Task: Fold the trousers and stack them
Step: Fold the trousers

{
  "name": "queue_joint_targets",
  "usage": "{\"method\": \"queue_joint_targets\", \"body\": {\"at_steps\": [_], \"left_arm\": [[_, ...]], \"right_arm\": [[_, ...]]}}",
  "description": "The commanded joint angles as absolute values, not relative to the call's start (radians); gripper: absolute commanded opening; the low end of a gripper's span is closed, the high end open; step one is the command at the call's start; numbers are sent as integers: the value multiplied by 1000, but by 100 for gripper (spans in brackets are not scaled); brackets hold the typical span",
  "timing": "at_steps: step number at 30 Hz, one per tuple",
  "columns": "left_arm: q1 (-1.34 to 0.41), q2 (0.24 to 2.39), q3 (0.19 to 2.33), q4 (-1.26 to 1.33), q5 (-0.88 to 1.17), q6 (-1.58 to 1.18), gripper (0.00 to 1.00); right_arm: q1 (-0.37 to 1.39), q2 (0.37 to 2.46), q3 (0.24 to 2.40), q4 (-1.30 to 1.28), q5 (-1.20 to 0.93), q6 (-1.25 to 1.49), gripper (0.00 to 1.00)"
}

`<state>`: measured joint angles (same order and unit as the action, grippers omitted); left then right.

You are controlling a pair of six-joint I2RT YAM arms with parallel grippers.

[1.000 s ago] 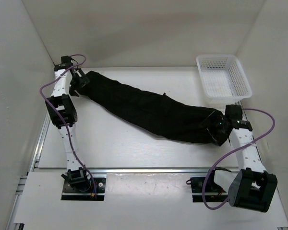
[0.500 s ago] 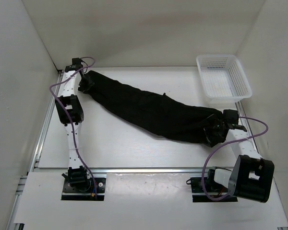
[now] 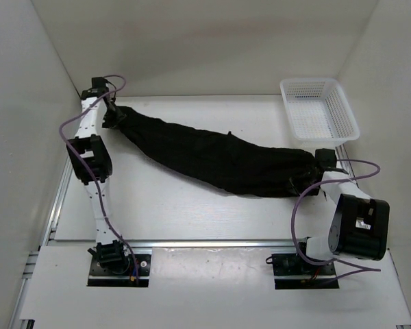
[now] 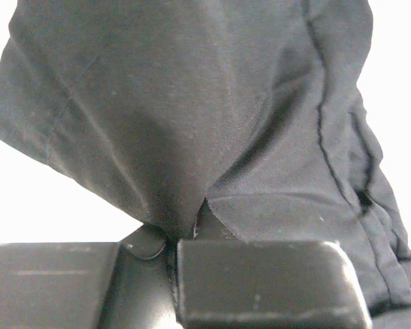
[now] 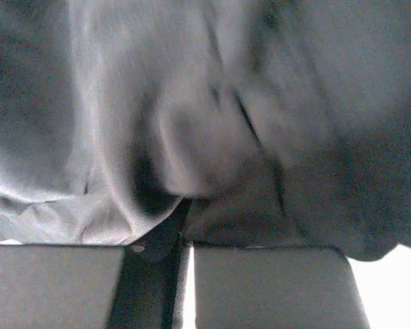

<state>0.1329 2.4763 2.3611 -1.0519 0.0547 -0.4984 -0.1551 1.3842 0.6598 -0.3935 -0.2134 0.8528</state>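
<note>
The black trousers (image 3: 219, 156) lie stretched in a long band across the table, from far left to near right. My left gripper (image 3: 114, 118) is shut on their far-left end; in the left wrist view the cloth (image 4: 192, 123) is pinched between the jaws. At the right end my right gripper (image 3: 318, 169) is shut on the other end, and the right wrist view shows the dark fabric (image 5: 212, 137) bunched in the closed jaws. Both ends look slightly lifted.
A white mesh basket (image 3: 318, 110) stands at the far right corner, just behind the right gripper. White walls close in the table on the left, back and right. Purple cables loop beside both arms.
Both grippers have closed on the trousers' ends. The right arm has moved lower, with little shift across the table; the left end has shifted slightly.
</note>
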Motion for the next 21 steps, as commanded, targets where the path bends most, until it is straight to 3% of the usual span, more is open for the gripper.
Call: {"method": "queue_joint_targets", "body": {"at_steps": [1,9,12,13,14,15,17,19,21], "left_arm": [[198,2228,2245,-1043,-38,-503,10],[296,1936,1708,-1052,-163,-515,10],[322,1842,1582,-1019,-152,-515,26],[322,1829,1539,-1019,-152,-515,43],[322,1819,1525,-1019,-152,-515,67],[331,1797,1525,-1019,-152,-515,98],[331,1775,1514,-1019,-152,-506,100],[331,1740,1537,-1029,-152,-506,100],[331,1720,1558,-1042,-152,-506,100]], "right_arm": [[-152,1381,733,-397,-181,807,0],[-152,1201,691,-577,-111,810,0],[-161,1066,660,-643,-95,819,3],[-161,1005,651,-656,-83,810,10],[-161,977,650,-687,-72,795,39],[-161,956,650,-704,-45,784,53],[-161,908,673,-753,-23,746,91],[-161,885,719,-784,-11,726,99],[-161,873,756,-813,18,713,100]]}}
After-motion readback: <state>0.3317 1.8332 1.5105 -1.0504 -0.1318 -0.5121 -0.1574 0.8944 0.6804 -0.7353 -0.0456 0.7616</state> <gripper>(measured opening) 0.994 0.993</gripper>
